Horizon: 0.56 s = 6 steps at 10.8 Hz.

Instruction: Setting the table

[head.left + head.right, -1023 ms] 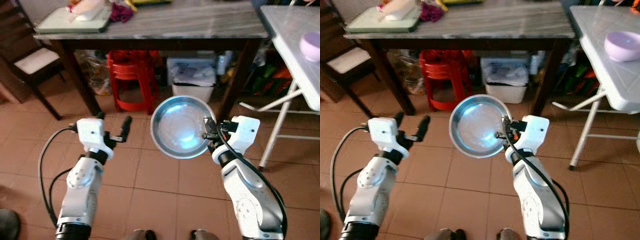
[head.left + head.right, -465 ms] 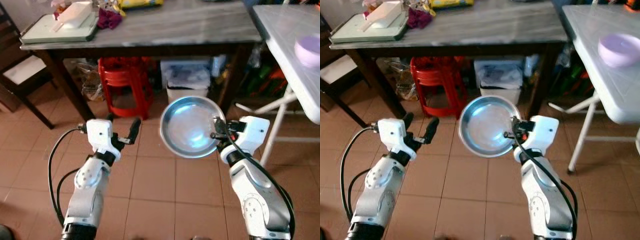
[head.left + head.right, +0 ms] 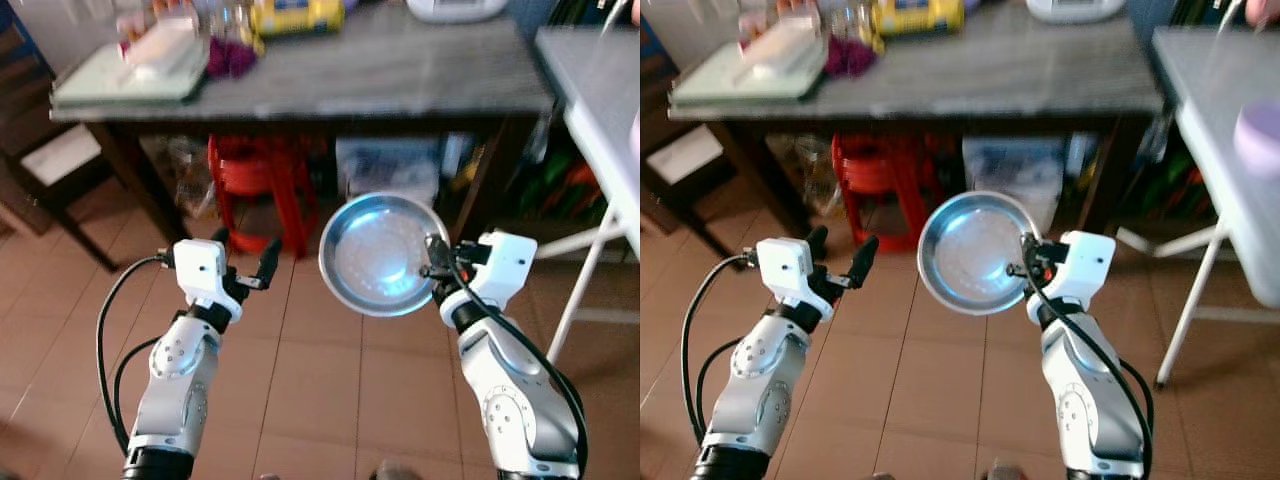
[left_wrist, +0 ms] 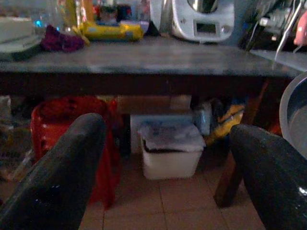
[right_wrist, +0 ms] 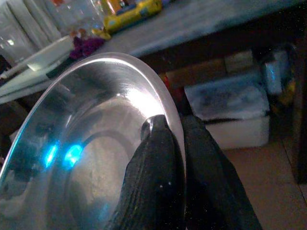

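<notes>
A round shiny steel plate (image 3: 377, 254) is held up in the air, tilted on edge with its hollow side facing me. My right gripper (image 3: 432, 268) is shut on the plate's right rim; in the right wrist view one finger (image 5: 158, 177) lies inside the plate (image 5: 91, 148) and the other behind the rim. My left gripper (image 3: 245, 260) is open and holds nothing, level with the plate and to its left. In the left wrist view its two fingers (image 4: 57, 177) stand wide apart, with the plate's edge (image 4: 292, 120) beside them.
A dark grey-topped table (image 3: 380, 75) stands ahead with a tray (image 3: 130, 75), a yellow packet (image 3: 295, 15) and a white appliance (image 4: 204, 19). Under it are red stools (image 3: 255, 170) and a white bin (image 3: 395, 170). A white folding table (image 3: 605, 110) stands right, a dark chair (image 3: 50, 160) left.
The camera has tilted up and the whole picture has shifted; the far table shows more of its top. Both arms keep their pose, the plate still held in the right gripper.
</notes>
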Motion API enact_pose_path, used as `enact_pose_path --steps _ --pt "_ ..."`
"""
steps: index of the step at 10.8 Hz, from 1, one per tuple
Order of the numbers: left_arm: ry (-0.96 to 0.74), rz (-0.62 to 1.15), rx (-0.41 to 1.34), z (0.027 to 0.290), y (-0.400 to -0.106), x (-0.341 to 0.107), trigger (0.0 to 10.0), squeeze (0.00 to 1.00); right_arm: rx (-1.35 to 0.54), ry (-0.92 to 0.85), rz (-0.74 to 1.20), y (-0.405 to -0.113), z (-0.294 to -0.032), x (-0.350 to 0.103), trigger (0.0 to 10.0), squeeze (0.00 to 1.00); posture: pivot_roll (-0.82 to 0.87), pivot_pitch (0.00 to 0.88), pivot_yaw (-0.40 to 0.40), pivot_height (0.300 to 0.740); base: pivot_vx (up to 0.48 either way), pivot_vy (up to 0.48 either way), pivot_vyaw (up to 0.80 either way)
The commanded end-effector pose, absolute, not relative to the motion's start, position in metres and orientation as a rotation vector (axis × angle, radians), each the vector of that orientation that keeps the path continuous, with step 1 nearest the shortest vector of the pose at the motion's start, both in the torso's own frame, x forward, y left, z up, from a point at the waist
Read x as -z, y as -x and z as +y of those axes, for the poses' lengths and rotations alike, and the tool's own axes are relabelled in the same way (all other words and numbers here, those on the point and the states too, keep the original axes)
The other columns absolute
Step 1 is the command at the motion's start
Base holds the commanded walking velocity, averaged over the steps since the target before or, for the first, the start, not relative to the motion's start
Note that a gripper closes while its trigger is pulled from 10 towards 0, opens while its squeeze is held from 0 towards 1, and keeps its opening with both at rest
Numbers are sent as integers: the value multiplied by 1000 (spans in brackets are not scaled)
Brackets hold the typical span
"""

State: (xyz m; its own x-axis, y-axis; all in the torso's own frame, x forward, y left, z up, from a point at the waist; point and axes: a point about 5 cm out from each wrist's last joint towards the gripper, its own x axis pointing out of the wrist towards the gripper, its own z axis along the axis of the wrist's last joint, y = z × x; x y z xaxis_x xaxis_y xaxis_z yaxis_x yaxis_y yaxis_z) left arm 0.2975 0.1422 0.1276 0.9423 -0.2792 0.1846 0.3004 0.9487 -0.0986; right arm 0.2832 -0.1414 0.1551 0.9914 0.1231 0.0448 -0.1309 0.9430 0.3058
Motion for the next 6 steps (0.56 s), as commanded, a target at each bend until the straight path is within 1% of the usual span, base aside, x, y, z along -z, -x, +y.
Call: enact_pose_path --steps 1,6 --pt "105 -162 269 153 -296 -126 10000 0 -159 -327 -32 -283 -131 -157 10000 0 -134 152 79 740 375 0 0" --pt "103 -168 285 148 -298 -126 10000 0 -159 -330 -33 -284 -132 -157 10000 0 -142 148 76 740 375 0 0"
